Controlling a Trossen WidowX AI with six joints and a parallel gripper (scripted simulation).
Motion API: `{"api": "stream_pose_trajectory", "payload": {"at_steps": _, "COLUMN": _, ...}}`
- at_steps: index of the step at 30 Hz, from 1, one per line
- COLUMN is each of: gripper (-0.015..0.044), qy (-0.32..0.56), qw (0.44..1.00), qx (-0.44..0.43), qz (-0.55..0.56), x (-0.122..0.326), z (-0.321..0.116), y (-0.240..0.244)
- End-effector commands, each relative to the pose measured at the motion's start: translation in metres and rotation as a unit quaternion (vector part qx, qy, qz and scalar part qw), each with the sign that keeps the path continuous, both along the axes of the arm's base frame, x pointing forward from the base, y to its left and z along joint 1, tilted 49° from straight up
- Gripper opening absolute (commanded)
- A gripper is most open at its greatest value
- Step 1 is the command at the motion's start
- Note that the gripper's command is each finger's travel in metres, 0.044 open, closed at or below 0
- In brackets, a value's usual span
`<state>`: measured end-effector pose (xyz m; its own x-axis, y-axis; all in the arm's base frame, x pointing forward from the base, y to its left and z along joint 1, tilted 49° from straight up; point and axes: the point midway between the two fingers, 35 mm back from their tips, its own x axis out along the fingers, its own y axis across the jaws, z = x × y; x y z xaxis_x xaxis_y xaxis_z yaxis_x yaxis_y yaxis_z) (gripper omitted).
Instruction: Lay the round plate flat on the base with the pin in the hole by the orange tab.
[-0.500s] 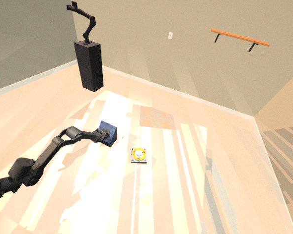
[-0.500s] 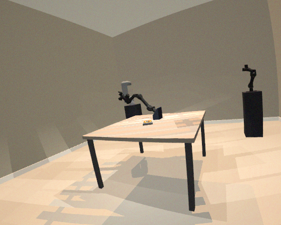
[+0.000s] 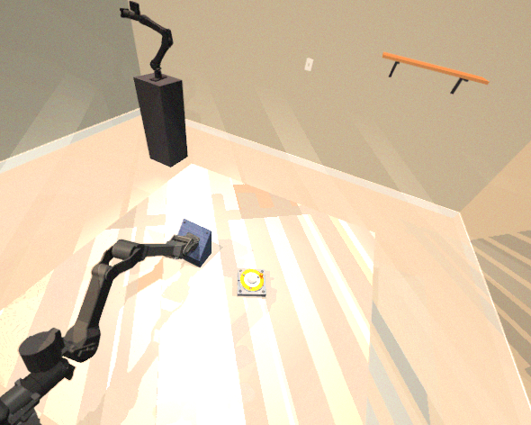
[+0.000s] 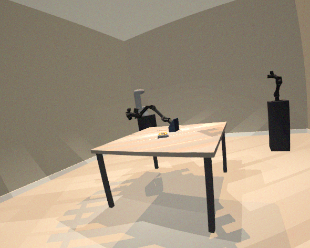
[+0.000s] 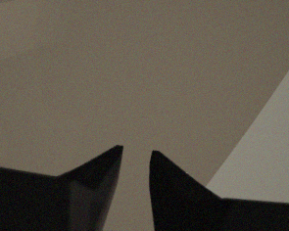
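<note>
Fingers nearly together on nothing, the gripper hangs far from the blue wedge, well apart from the round plate on its base, so I reckon it should swing over and nudge the orange tab round gently.

One plate, one base, one wedge
</note>
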<state>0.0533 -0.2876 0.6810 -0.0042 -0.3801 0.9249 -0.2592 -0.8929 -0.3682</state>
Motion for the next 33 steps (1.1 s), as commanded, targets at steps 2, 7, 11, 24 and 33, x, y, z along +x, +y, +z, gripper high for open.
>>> {"api": "stream_pose_trajectory", "payload": {"at_steps": 2, "gripper": 0.0000, "qy": -0.023, "qw": 0.989, "qx": 0.089, "qz": 0.115, "x": 0.047, "z": -0.027, "y": -0.039}}
{"api": "stream_pose_trajectory", "payload": {"at_steps": 7, "gripper": 0.0000, "qy": -0.049, "qw": 0.946, "qx": 0.210, "qz": 0.241, "x": 0.116, "z": -0.076, "y": -0.075}}
{"api": "stream_pose_trajectory", "payload": {"at_steps": 11, "gripper": 0.0000, "qy": -0.061, "qw": 0.921, "qx": 0.264, "qz": 0.280, "x": 0.152, "z": -0.102, "y": -0.082}}
{"api": "stream_pose_trajectory", "payload": {"at_steps": 24, "gripper": 0.0000, "qy": -0.101, "qw": 0.733, "qx": 0.524, "qz": 0.423, "x": 0.325, "z": -0.255, "y": -0.056}}
{"api": "stream_pose_trajectory", "payload": {"at_steps": 33, "gripper": 0.0000, "qy": -0.112, "qw": 0.595, "qx": 0.676, "qz": 0.420, "x": 0.402, "z": -0.372, "y": 0.017}}
